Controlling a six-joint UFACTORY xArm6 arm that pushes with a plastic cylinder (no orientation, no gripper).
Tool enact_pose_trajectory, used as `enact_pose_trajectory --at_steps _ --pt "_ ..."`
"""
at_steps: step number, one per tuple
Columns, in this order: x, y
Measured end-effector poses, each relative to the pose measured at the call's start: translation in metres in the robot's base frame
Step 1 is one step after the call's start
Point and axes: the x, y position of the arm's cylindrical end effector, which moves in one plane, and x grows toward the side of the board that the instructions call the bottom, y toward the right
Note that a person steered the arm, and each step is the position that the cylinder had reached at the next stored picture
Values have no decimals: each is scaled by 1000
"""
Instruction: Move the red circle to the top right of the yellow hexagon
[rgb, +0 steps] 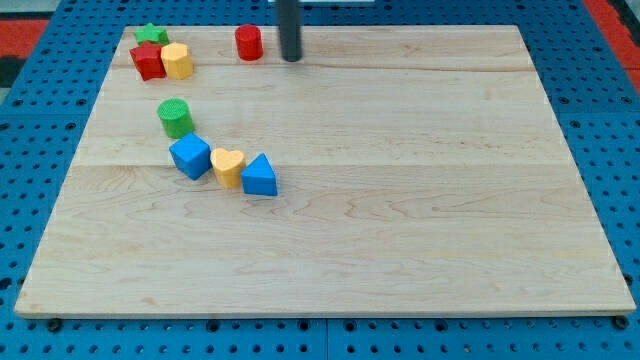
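Observation:
The red circle (248, 43) stands near the board's top edge, left of centre. The yellow hexagon (177, 61) lies to its left, touching a red star (148, 60), with a green star (151, 36) just above them. My tip (291, 58) is a dark rod coming down from the view's top; its end sits just right of the red circle, with a small gap between them. The red circle is to the upper right of the yellow hexagon, about one block's width away.
A green circle (175, 118) stands below the hexagon group. Under it a blue cube (190, 157), a yellow heart (227, 167) and a blue triangle (259, 176) lie in a touching row. The wooden board (400, 200) rests on a blue pegboard.

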Motion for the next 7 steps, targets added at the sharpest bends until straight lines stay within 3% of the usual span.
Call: enact_pose_trajectory --at_steps 2,4,6,7 --pt "-47 -4" --pt "-27 -76" --pt "-41 -73" --pt "-42 -113"
